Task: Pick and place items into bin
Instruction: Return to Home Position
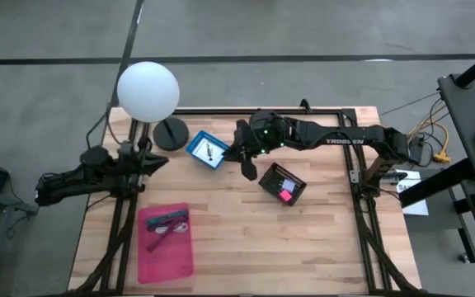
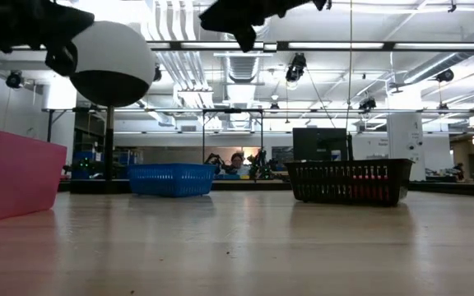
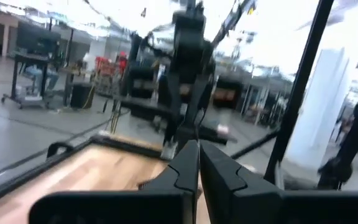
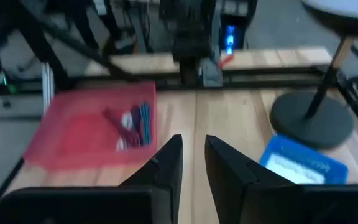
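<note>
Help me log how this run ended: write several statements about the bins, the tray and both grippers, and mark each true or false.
1. Seen from above, the blue bin sits between the lamp base and the black basket. True.
2. The right gripper holds a white card. False: its fingers are apart with nothing between them.
3. The pink tray is bare. False: small items lie in it.
4. The left gripper has its fingers closed together. True.

high: straight down, whole table (image 1: 246, 239) | low: tabletop level, facing room | wrists: close, forward | high/low share blue bin (image 1: 207, 149)
</note>
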